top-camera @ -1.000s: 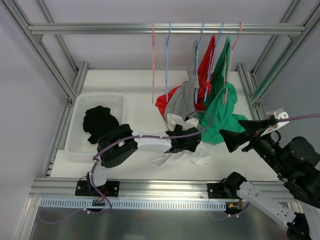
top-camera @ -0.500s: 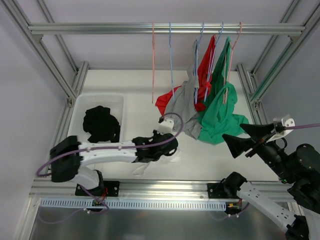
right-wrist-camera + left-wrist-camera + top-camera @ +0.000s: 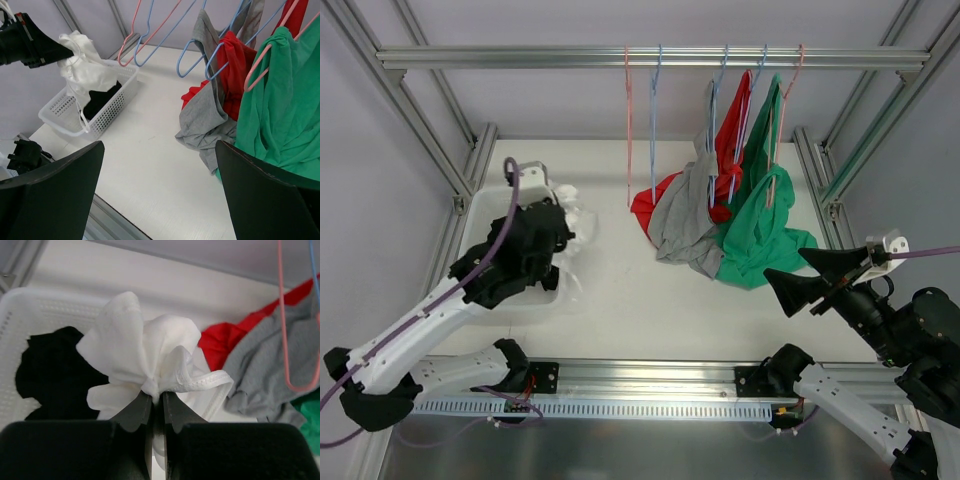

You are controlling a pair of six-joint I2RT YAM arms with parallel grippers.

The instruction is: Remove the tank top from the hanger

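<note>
My left jaws are clenched on the bunched white tank top (image 3: 145, 357). It is off every hanger and is held in the air over the edge of the white basket (image 3: 45, 307), on the side toward the hanging clothes. A black garment (image 3: 47, 372) lies inside this basket. My right jaws are spread wide and grasp nothing, above the right side of the tabletop (image 3: 620, 290). On the rail a pink hanger (image 3: 627, 130) and a blue hanger (image 3: 655, 120) hang bare, beside a gray top (image 3: 682, 215), a red top (image 3: 735, 130) and a green top (image 3: 760, 235).

No legible text, labels, brands or numbers anywhere.
</note>
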